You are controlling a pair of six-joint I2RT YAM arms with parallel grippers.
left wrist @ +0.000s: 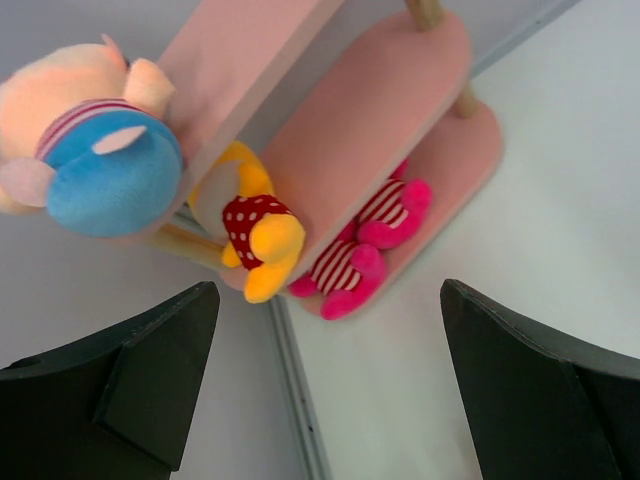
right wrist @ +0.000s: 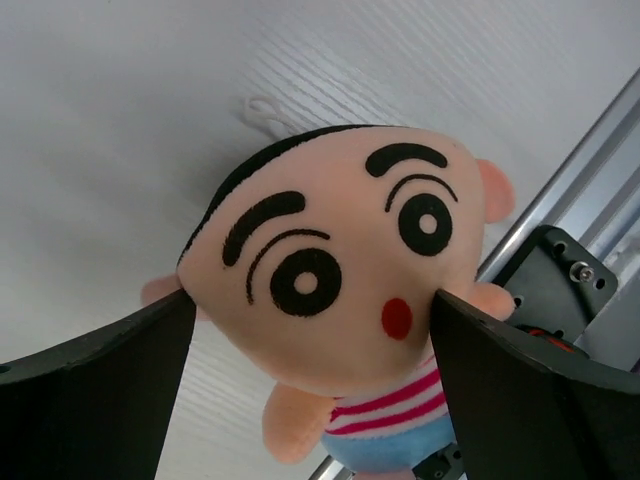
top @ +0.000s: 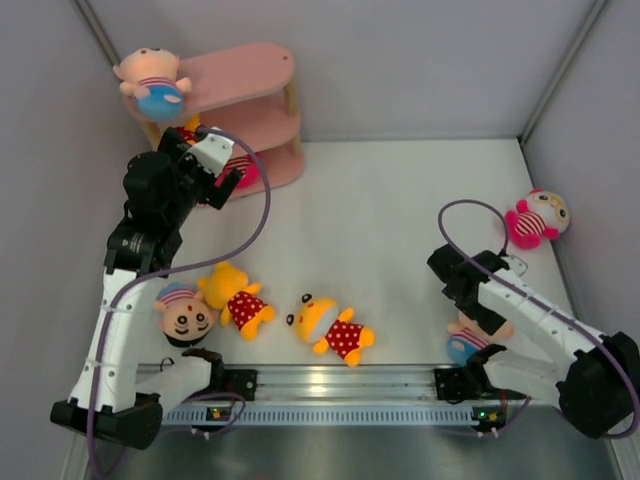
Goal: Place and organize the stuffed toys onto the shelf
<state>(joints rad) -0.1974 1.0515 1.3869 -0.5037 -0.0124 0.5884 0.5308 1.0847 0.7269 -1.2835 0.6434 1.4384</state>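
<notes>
The pink shelf stands at the far left. A boy toy lies on its top board, a yellow bear on the middle board and two pink striped dolls on the bottom board. My left gripper is open and empty just in front of the shelf, as the left wrist view also shows. My right gripper is open, with its fingers on either side of the head of a boy toy lying by the front rail. Both fingers touch the head.
On the table lie another boy toy, two yellow bears at front left and middle, and a pink doll at the right wall. A metal rail runs along the near edge. Grey walls enclose the table.
</notes>
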